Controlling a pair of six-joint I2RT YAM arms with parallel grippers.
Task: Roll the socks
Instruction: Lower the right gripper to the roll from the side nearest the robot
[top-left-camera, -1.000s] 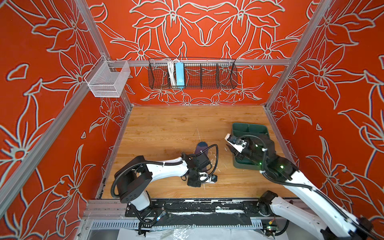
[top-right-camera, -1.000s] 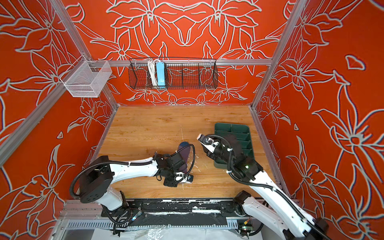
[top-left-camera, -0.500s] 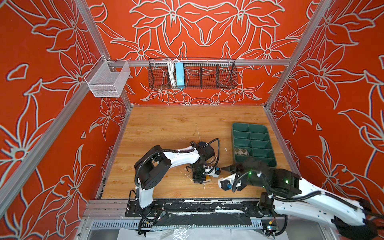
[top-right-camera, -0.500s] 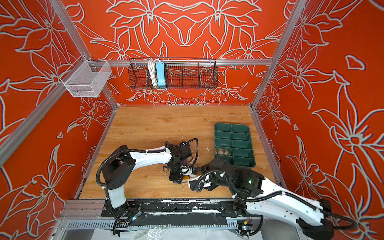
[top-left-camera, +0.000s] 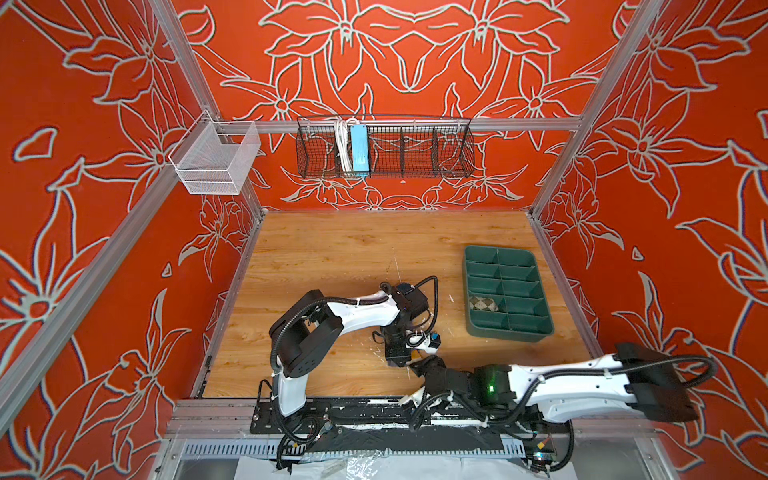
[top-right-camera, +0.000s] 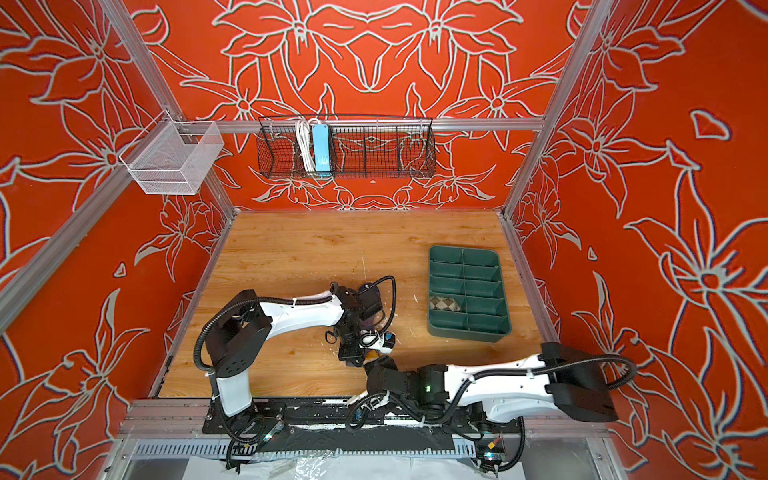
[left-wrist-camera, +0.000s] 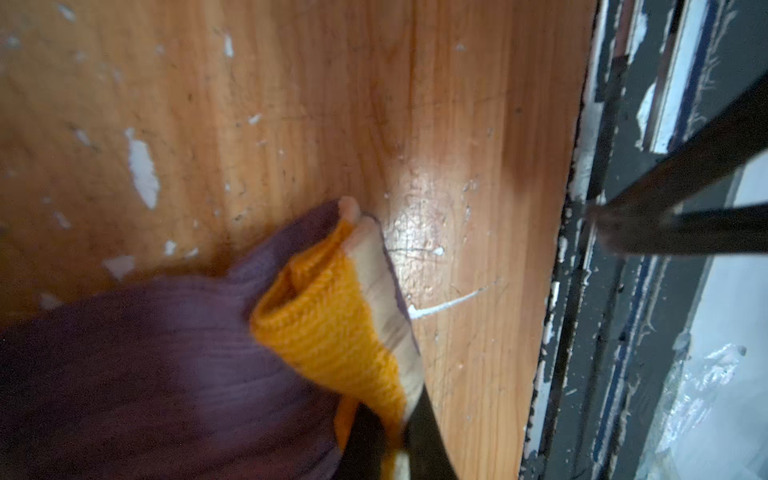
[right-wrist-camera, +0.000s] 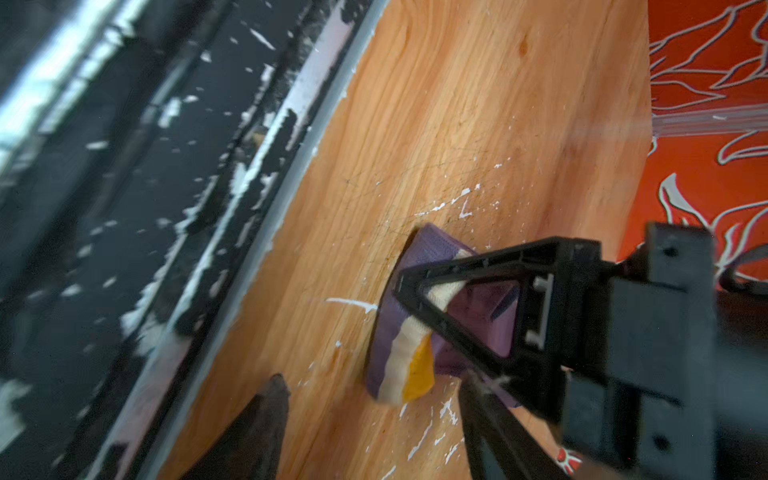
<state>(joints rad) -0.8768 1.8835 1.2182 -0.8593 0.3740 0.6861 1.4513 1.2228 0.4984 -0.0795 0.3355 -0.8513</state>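
Right tool (top-left-camera: 417, 365) arrived open beside purple sock (left-wrist-camera: 145, 365) pinched by left tool (left-wrist-camera: 358, 216).

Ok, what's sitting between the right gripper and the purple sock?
Only bare tabletop, scuffed with white flecks. The left wrist view shows open wood running from the yellow cuff of the purple sock to the right gripper.

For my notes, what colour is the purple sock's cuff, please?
Mustard yellow cuff; left wrist view shows it best.

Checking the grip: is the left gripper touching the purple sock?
Touching. The left wrist view shows the left gripper clamped on the yellow cuff of the purple sock.
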